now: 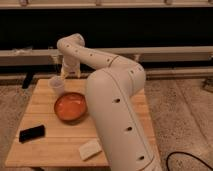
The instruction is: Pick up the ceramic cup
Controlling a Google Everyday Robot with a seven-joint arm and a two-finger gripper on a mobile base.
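The ceramic cup (56, 85) is a small whitish tumbler standing upright near the far left of the wooden table (50, 137). My gripper (69, 73) hangs at the end of the white arm just right of the cup and slightly behind it, close to it. No contact with the cup shows. The wide orange bowl (70, 107) sits in front of the cup, toward the table's middle.
A black flat device (32, 133) lies at the table's front left. A pale rectangular block (90, 149) lies near the front edge. My white arm's large body covers the table's right side. A dark wall with a rail runs behind.
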